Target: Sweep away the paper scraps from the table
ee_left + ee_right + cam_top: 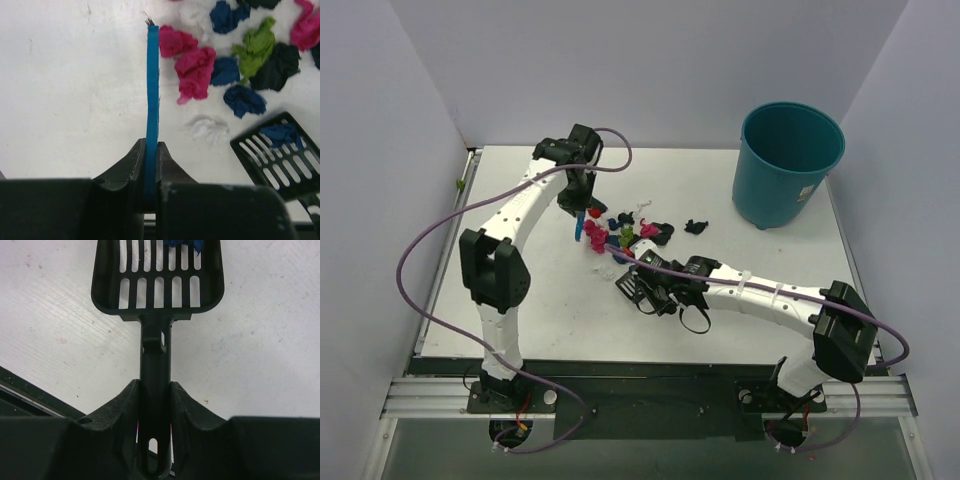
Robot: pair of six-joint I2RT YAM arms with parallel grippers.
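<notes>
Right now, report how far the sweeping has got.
Done: both tools are gripped, the left gripper shut on the blue brush and the right gripper shut on the black scoop. One dark blue scrap lies on the scoop. In hand: the brush stands beside the pile, with the scoop close by. Left: most paper scraps lie loose on the table, apart from the teal bin.

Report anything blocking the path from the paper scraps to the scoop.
Nothing visible does. The crumpled paper scraps lie on the white table between the thin blue brush and the black slotted scoop; one dark blue scrap already sits in it.
</notes>
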